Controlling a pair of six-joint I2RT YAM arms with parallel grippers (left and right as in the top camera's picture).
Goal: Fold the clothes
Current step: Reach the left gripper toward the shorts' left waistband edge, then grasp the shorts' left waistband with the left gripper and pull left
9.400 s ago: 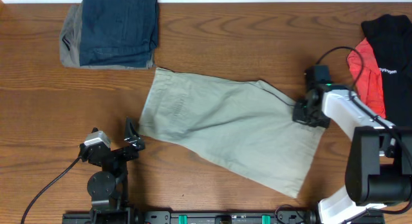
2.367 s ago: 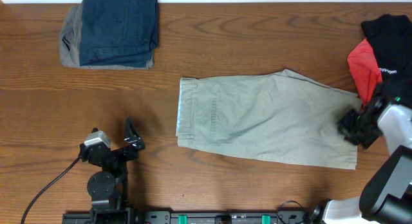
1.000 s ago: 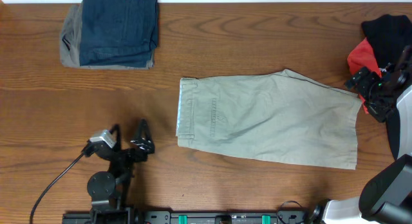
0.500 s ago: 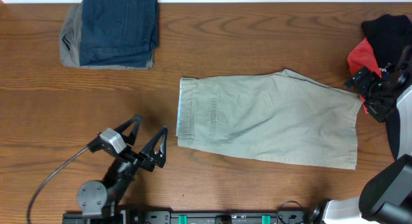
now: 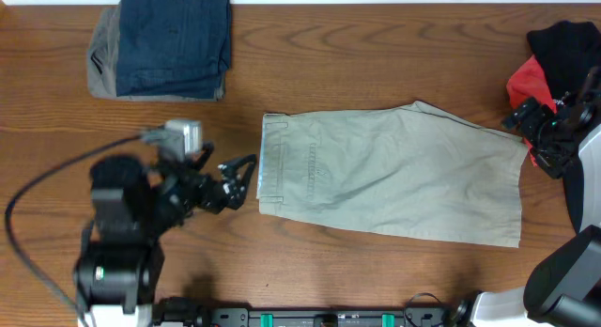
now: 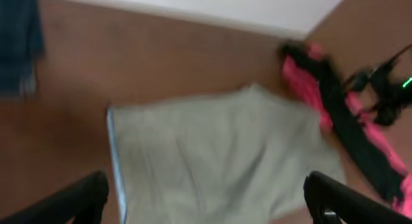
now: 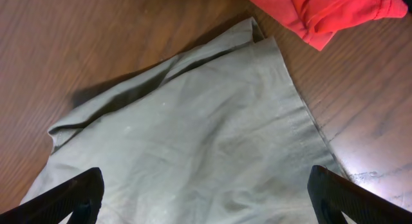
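The clothes, light khaki trousers (image 5: 394, 177), lie flat mid-table, waistband to the left and leg ends to the right. My left gripper (image 5: 242, 179) hovers open just left of the waistband. The blurred left wrist view shows the trousers (image 6: 219, 153) ahead between its spread fingers (image 6: 80, 198), with the gripper (image 6: 206, 188) holding nothing. My right gripper (image 5: 531, 137) is open at the trousers' right edge. In the right wrist view it (image 7: 206, 188) is above the leg-end cloth (image 7: 193, 140), not gripping it.
Folded dark blue jeans (image 5: 174, 40) sit on a grey garment (image 5: 99, 64) at the back left. Black (image 5: 568, 45) and coral-red (image 5: 526, 87) garments are piled at the back right, the red one (image 7: 322, 11) close to the right gripper.
My left arm has swung up from the table's front edge toward the waistband, still open. The right arm and the trousers have not moved in the last second.
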